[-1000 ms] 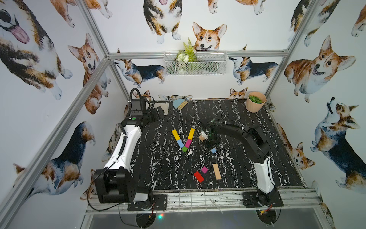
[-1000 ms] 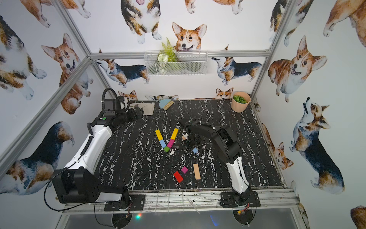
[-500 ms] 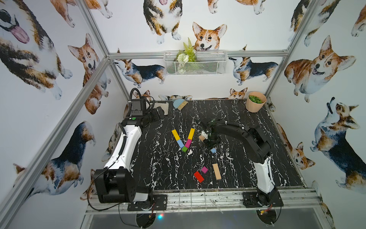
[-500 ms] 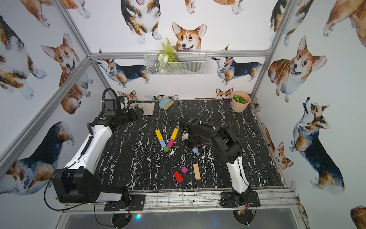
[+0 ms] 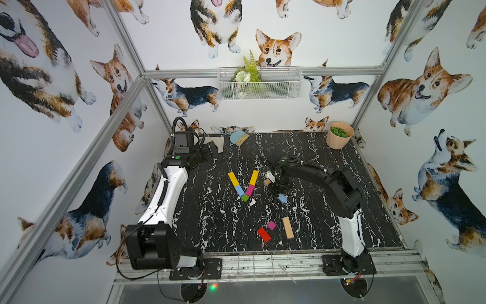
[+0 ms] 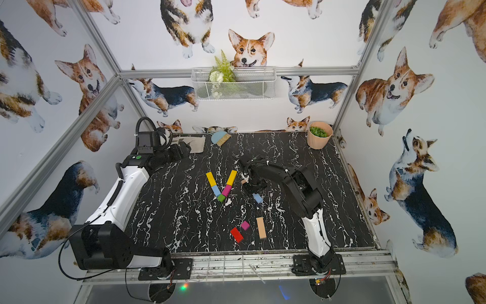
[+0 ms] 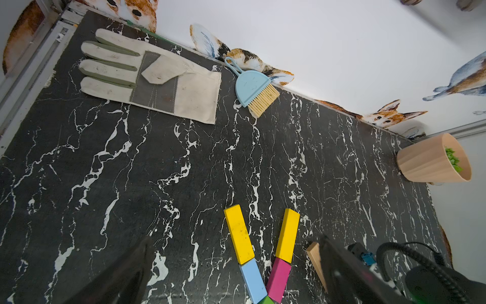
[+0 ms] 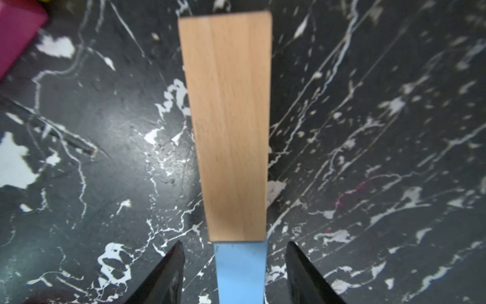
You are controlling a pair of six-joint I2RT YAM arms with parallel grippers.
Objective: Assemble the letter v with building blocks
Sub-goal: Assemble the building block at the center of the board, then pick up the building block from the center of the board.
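Note:
A V of building blocks lies mid-table: two yellow bars (image 5: 236,179) (image 5: 254,177), a light blue block (image 5: 239,190), a magenta block (image 5: 249,190) and a green stub (image 5: 245,198) at the point. Just right of it, my right gripper (image 8: 234,243) stands open over a tan bar (image 8: 228,126) that meets a light blue block (image 8: 240,273) end to end. There is a gap between each finger and the blocks. In both top views this gripper (image 5: 274,184) (image 6: 252,185) hides the bar's middle. My left gripper (image 7: 235,240) is open and empty at the back left.
A red block (image 5: 263,234), a magenta stub (image 5: 271,225) and a tan bar (image 5: 287,227) lie loose near the front edge. A work glove (image 7: 152,79) and a small blue brush (image 7: 252,86) lie by the back wall. A pot (image 5: 339,138) stands at the back right.
My right gripper's jaws have spread apart and let go of the tan bar, which now lies on the table. Neither arm has shifted noticeably.

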